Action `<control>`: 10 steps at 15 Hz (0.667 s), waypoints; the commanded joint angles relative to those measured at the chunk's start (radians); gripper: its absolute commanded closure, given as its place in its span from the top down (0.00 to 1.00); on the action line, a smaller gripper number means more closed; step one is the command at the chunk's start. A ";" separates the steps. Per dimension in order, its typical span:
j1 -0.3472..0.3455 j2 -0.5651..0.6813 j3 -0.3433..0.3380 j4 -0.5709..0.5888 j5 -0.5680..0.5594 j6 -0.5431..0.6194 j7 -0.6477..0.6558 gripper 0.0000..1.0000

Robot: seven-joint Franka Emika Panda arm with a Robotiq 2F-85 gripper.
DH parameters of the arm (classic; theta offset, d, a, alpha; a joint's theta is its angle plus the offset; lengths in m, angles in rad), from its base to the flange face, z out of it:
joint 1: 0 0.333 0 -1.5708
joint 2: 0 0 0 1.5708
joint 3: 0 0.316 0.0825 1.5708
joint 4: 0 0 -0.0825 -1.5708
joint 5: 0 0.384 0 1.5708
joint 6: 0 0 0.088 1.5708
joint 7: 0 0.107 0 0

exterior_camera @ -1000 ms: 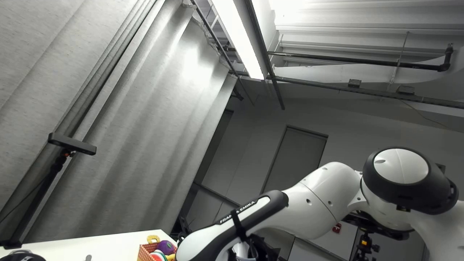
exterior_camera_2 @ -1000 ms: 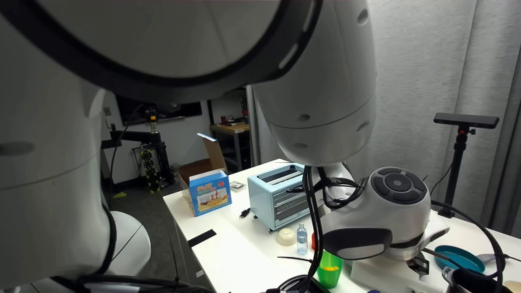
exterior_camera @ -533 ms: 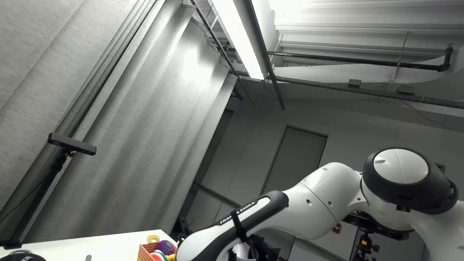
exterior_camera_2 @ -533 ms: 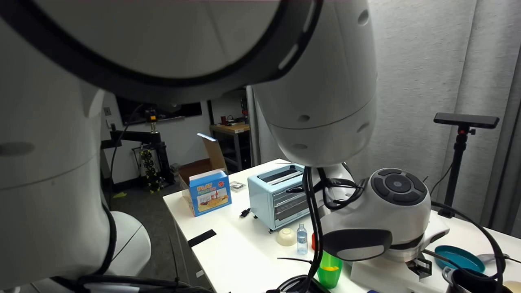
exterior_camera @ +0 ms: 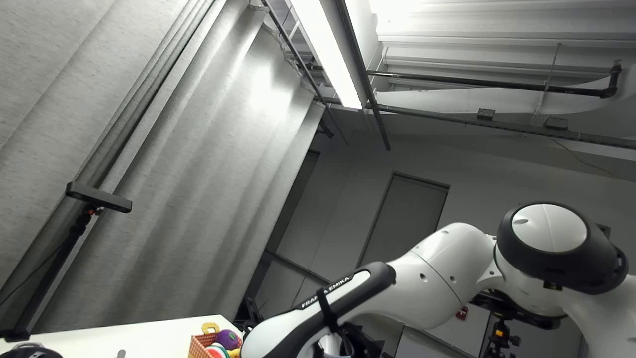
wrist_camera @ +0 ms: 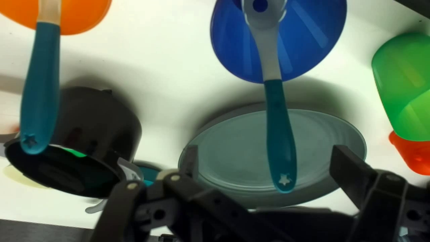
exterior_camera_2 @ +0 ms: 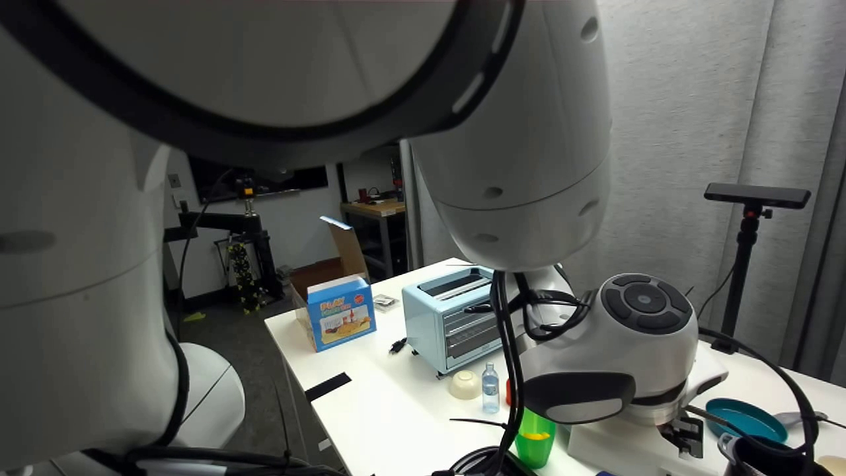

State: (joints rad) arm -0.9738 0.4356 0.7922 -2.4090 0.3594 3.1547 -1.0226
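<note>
While the hand (wrist_camera: 268,158) stands spread, teal-handled utensil (wrist_camera: 281,141) visible between jaws, dish (wrist_camera: 231,148) beyond

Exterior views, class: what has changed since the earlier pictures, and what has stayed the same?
The gripper has opened, a finger swinging outward in an exterior view; the arm barely shifts. Whether it let anything go cannot be told. The toaster oven, green cup and red-checked basket stayed put.
</note>
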 commanded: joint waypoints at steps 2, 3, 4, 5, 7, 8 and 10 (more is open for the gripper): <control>0.011 -0.057 0.000 -0.031 -0.001 -0.008 0.006 1.00; 0.021 -0.077 -0.008 -0.042 0.002 -0.008 0.014 1.00; 0.027 -0.100 -0.010 -0.058 0.005 -0.011 0.019 1.00; 0.034 -0.125 -0.013 -0.075 0.008 -0.012 0.026 1.00; 0.050 -0.176 -0.022 -0.114 0.013 -0.013 0.038 1.00; 0.055 -0.204 -0.022 -0.136 0.016 -0.015 0.044 1.00; 0.056 -0.252 -0.007 -0.177 0.021 -0.013 0.049 1.00</control>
State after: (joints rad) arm -0.9426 0.3059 0.7887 -2.5068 0.3634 3.1546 -1.0112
